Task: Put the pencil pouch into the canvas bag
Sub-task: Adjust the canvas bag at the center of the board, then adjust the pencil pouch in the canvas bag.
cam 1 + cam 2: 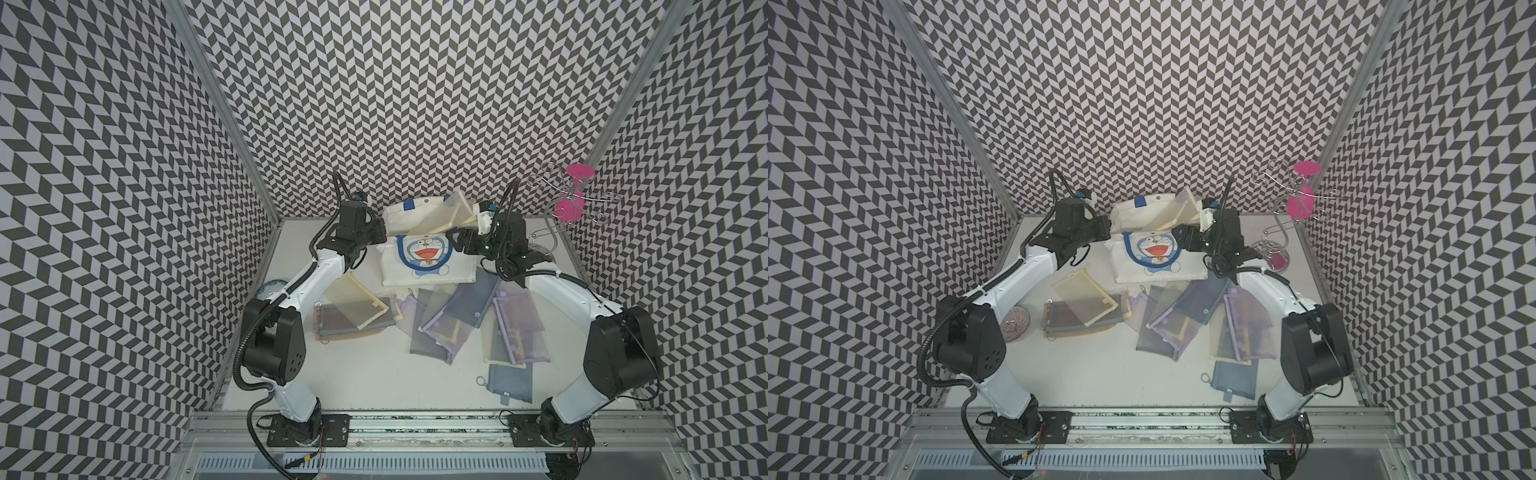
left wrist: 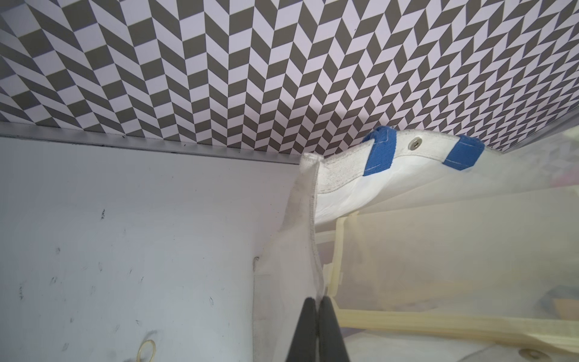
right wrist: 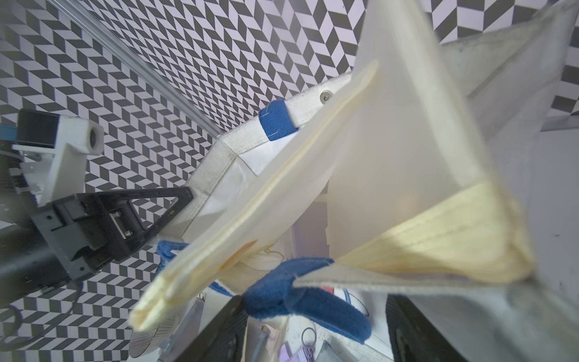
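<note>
**Left gripper** [image 2: 318, 301]: jaws fully closed, pinching the side seam of the canvas bag [image 2: 341, 175] just below its rim. In both top views the left gripper [image 1: 379, 235] [image 1: 1106, 232] sits at the bag's left upper corner.

**Right gripper** [image 3: 313, 301]: jaws wide apart, gripping nothing. A blue strap handle [image 3: 300, 294] crosses the gap between them; whether it touches either jaw cannot be told. In a top view the right gripper [image 1: 456, 242] sits just beside the bag's right rim.

**Pencil pouch** [image 1: 436, 218]: cream-yellow, translucent, flat.
- It rests tilted in the open mouth of the bag, with its lower end inside.
- Its upper end projects above the far right corner of the rim.
- Neither gripper holds it.
- In the right wrist view the pencil pouch [image 3: 401, 150] is blurred and close to the lens, lying over the rim.

**Canvas bag** [image 1: 457, 272]: cream-white, at the far middle of the table [image 1: 365, 374], near the back wall.
- The mouth is open.
- The front panel with the cartoon cat print [image 1: 424, 251] faces the camera.
- A metal snap button [image 2: 414, 144] sits on the far rim, between two stitched blue strap ends.

**Surroundings**: several mesh pouches [image 1: 442, 324] in grey, purple and yellow overlap on the table in front of the bag. Pink glasses [image 1: 568, 210] hang on a wire stand [image 1: 1271, 248] at the far right corner
</note>
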Action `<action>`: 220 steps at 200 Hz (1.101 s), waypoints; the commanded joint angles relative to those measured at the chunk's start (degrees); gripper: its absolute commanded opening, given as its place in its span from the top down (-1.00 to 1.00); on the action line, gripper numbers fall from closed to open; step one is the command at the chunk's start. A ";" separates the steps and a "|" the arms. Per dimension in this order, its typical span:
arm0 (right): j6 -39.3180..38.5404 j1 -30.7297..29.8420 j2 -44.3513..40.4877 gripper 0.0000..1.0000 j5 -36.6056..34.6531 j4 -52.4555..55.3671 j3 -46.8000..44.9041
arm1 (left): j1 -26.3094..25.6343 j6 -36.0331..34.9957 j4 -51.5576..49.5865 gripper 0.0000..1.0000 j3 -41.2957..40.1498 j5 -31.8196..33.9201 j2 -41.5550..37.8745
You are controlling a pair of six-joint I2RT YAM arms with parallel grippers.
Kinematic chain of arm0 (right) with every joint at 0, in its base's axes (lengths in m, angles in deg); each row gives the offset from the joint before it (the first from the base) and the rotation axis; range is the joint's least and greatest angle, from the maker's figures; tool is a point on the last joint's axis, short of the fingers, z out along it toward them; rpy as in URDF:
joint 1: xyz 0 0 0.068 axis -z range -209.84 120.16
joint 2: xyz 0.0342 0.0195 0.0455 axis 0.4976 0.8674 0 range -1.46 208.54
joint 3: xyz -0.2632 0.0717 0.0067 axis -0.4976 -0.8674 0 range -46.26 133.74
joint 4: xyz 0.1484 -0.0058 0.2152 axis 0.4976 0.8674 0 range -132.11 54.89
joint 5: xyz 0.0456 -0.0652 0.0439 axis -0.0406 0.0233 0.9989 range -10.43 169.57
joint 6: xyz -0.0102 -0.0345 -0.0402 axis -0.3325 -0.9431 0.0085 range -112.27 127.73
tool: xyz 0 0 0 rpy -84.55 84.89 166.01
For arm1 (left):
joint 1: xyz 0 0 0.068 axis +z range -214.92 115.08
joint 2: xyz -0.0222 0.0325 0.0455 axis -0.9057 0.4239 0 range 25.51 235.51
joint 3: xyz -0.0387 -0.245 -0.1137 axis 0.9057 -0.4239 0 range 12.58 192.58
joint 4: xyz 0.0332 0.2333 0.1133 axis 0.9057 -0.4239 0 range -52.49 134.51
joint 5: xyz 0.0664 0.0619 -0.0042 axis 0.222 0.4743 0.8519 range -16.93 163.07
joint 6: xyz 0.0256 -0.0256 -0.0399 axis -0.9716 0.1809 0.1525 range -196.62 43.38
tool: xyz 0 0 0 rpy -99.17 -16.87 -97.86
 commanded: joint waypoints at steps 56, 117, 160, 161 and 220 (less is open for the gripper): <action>-3.90 3.49 -2.98 -0.42 -6.07 3.16 8.48 | 2.66 -2.17 6.80 1.00 7.46 2.48 2.53; -5.96 1.71 10.77 -0.25 -3.14 8.93 27.06 | 3.25 -0.34 8.45 1.00 6.37 -0.96 3.09; -11.50 -3.34 22.45 -0.03 -6.04 19.36 39.77 | 3.25 1.02 9.61 1.00 0.16 -1.68 0.66; -11.63 -3.39 22.71 -0.02 -6.13 19.71 40.05 | 3.25 1.02 9.66 1.00 0.11 -1.69 0.64; -15.70 -5.73 30.53 0.55 -12.20 28.84 49.78 | 3.11 2.85 10.25 1.00 -1.62 -2.89 0.27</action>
